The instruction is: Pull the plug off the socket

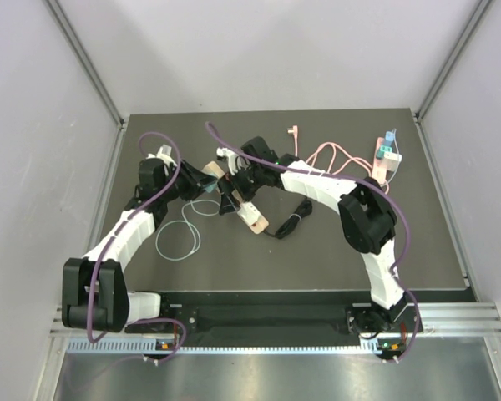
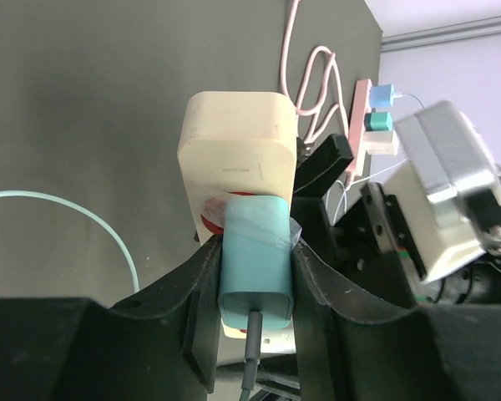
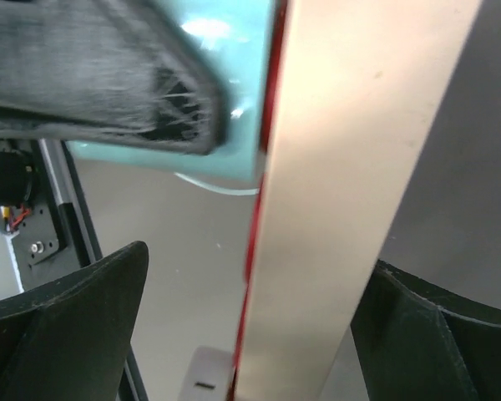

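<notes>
Teal plug (image 2: 253,259) sits in the cream socket block (image 2: 238,142), toward 9 o'clock of the table (image 1: 434,242) centre. Our left end effector (image 2: 255,292) clamps it; the right end effector (image 3: 250,326) straddles the block, open. Next, we think: close right, pull straight.

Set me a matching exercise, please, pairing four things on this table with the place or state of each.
Things:
1. teal plug
2. cream socket block
3. pink cable
4. pale blue cable

Places or states:
A. between the fingers of the open right claw
B. lying in a loose loop, untouched
C. clamped in the left claw
D. coiled beside the pink strip

Pairs: 1-C, 2-A, 3-D, 4-B.
</notes>
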Robot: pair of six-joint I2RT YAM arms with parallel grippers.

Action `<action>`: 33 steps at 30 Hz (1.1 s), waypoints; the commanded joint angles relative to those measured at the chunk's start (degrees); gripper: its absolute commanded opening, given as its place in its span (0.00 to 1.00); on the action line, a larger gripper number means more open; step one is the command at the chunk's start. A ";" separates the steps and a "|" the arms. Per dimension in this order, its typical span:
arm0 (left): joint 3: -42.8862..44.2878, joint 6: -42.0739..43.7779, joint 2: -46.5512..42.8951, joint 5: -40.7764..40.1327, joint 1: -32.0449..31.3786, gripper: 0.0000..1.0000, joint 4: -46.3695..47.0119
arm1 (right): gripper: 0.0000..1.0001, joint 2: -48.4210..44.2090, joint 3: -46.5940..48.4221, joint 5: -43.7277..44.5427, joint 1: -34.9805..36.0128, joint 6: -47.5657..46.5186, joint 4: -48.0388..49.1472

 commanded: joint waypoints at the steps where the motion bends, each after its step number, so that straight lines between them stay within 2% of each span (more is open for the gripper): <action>1: 2.04 -2.90 -3.03 2.55 -0.59 0.00 7.02 | 0.86 0.99 3.64 0.76 0.07 2.22 2.03; 3: 1.95 -3.43 -3.46 2.47 -0.59 0.00 7.63 | 0.73 1.43 3.38 0.14 0.07 3.71 2.83; 4: 1.87 -3.95 -3.47 2.64 -0.59 0.00 7.90 | 0.57 1.52 3.29 -0.21 0.07 4.59 3.61; 5: 1.87 -4.22 -3.73 2.64 -0.59 0.00 8.25 | 0.48 1.52 3.12 -0.30 0.07 5.12 3.88; 6: 1.69 -4.83 -3.82 2.64 -0.67 0.00 8.60 | 0.33 1.70 3.11 -0.48 0.07 5.38 4.06; 8: 1.34 -5.45 -4.17 2.64 -0.59 0.00 9.22 | 0.18 1.79 3.03 -0.57 -0.02 6.52 4.41; 9: 0.99 -6.06 -4.34 2.47 -0.59 0.00 9.65 | 0.01 1.70 2.85 -0.22 -0.02 6.70 4.59; 12: 0.63 -10.10 -4.96 1.42 -1.20 0.00 11.85 | 0.00 0.56 1.71 4.33 -0.02 8.37 5.64; 15: 3.95 -9.85 -5.93 -2.96 -3.47 0.00 5.82 | 0.00 -0.84 0.65 13.01 0.07 9.08 5.47; 18: 11.14 -7.31 -6.19 -14.03 -8.30 0.00 -9.19 | 0.00 -0.68 1.01 19.36 0.07 9.25 4.15; 19: 13.18 -6.60 -5.84 -20.15 -9.71 0.00 -12.46 | 0.00 -0.59 1.09 20.34 0.07 9.17 4.06; 20: 15.29 -5.90 -4.62 -23.08 -11.12 0.00 -20.15 | 0.00 -0.67 1.09 21.22 0.07 9.16 3.97; 22: 21.10 -4.05 -2.34 -29.32 -14.29 0.00 -26.09 | 0.00 -0.41 1.18 22.11 -0.11 9.25 3.97; 23: 22.25 -3.35 -1.89 -29.70 -14.99 0.00 -29.59 | 0.00 -0.41 1.09 21.67 -0.37 9.43 4.06; 25: 21.47 -1.94 -2.41 -28.22 -15.27 0.00 -28.32 | 0.00 -0.59 0.22 18.43 -0.98 10.21 5.46; 26: 20.25 -1.24 -3.11 -24.21 -15.27 0.00 -26.57 | 0.00 -1.11 -0.39 16.59 -1.95 10.39 6.42; 27: 16.58 -1.23 -3.99 -22.86 -15.09 0.00 -21.25 | 0.00 -1.46 -1.36 11.96 -2.48 10.83 8.09; 29: 11.22 -2.02 -7.24 -16.91 -14.22 0.00 -16.29 | 0.00 -2.25 -3.65 8.59 -4.14 11.54 11.52; 32: 6.81 -4.74 -9.88 -9.51 -10.27 0.00 -8.82 | 0.00 -2.43 -4.88 2.52 -5.99 11.62 13.99; 33: 6.01 -6.14 -10.23 -4.62 -7.99 0.00 -7.41 | 0.00 -2.52 -5.23 1.46 -6.43 11.80 14.43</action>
